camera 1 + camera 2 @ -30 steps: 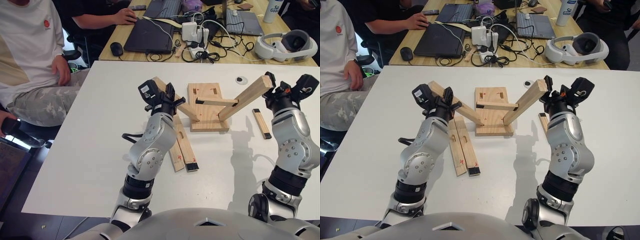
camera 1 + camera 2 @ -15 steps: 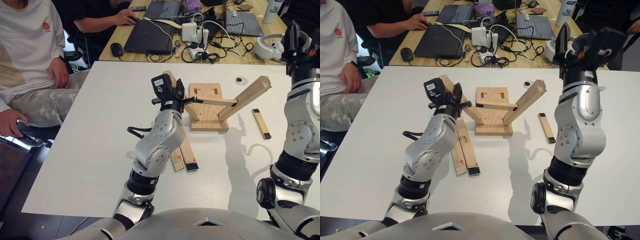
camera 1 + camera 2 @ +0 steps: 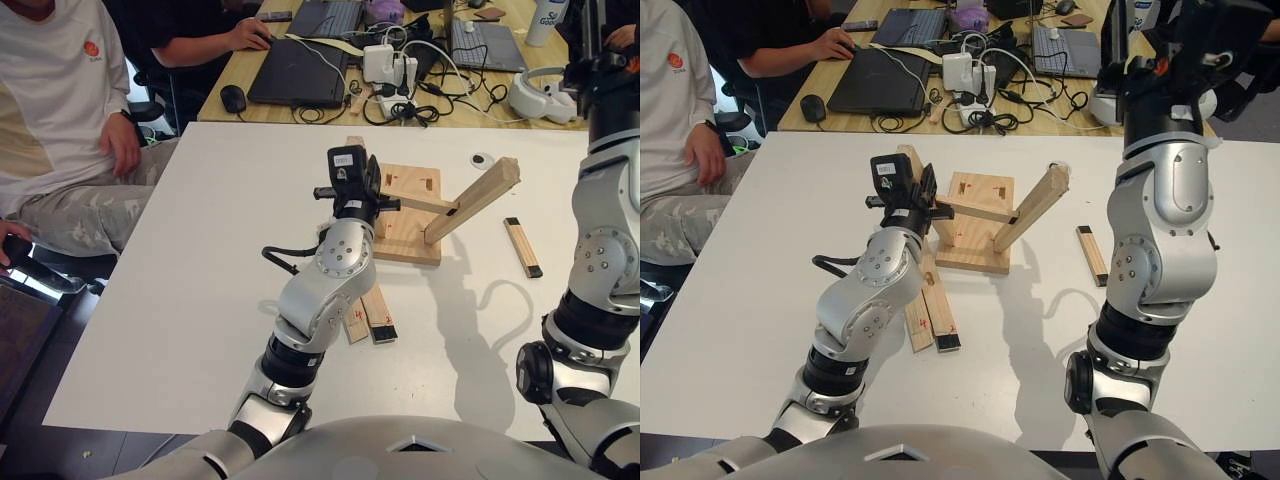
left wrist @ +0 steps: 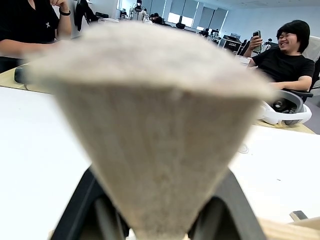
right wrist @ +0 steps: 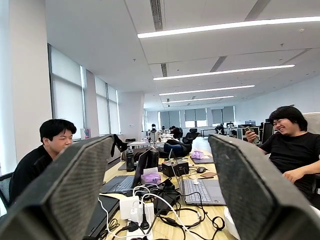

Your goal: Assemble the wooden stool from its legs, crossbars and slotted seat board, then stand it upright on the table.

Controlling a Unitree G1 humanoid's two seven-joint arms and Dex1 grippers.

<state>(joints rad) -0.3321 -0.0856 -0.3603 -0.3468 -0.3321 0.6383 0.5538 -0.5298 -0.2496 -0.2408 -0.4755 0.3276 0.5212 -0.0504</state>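
Stool seat board [image 3: 405,240] lies on tabletop [image 3: 200,260]. Left claw [image 3: 352,195] clamps one leg [image 4: 155,125]; right claw [image 5: 162,165] raised, fingers apart.

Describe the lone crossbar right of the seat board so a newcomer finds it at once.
On the white table, find the slotted seat board with a leg slanting up from it. Just to its right a short flat crossbar lies alone. Unlike the two longer pieces side by side on the board's left, it touches nothing else.
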